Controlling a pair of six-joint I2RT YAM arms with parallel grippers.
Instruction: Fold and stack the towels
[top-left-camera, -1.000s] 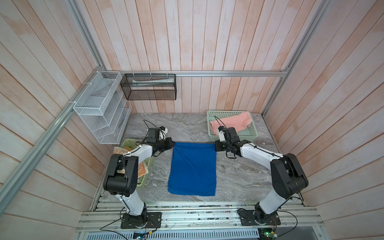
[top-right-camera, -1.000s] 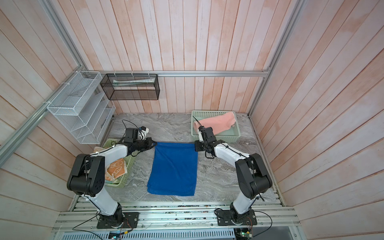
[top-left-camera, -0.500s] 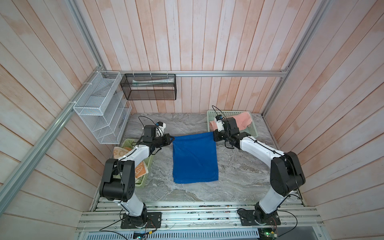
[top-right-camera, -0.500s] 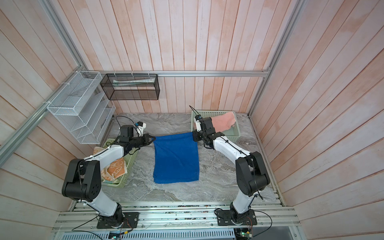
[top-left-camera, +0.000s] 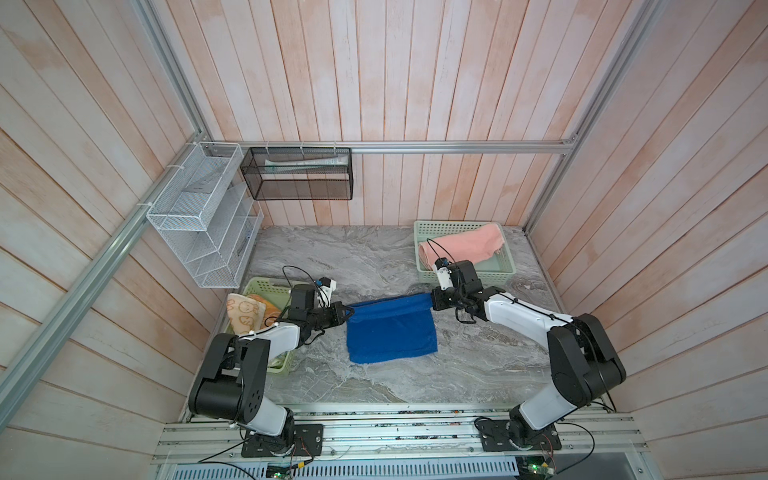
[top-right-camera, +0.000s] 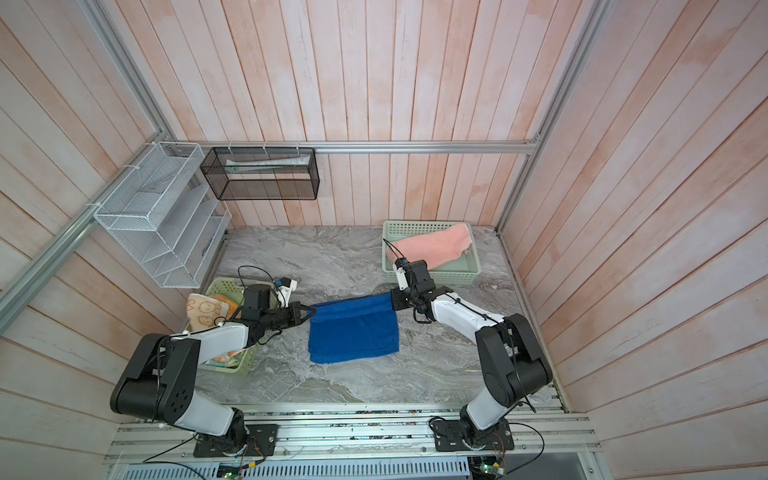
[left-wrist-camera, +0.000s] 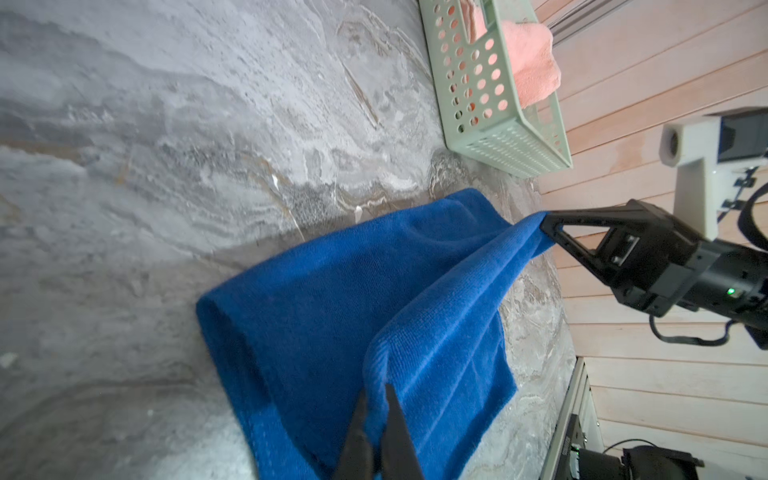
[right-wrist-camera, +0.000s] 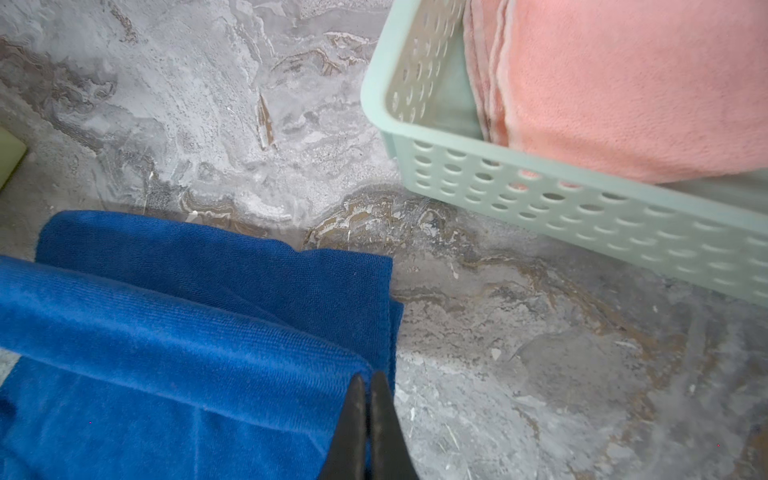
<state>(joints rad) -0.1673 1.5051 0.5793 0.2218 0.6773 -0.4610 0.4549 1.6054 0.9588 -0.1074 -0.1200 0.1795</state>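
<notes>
While taut, blue towel (top-left-camera: 390, 336) between claws (top-left-camera: 348, 312) (top-left-camera: 432, 300).

Both top views are looking down from high above the blue towel (top-left-camera: 390, 332). Both wrist cameras are looking at it from very close.

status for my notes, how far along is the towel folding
Done: the pink towel looks folded in the right basket. In hand: the left gripper and right gripper pinch corners of the blue towel, mid-fold. Left: the bunny-print towel, crumpled in the left basket.
</notes>
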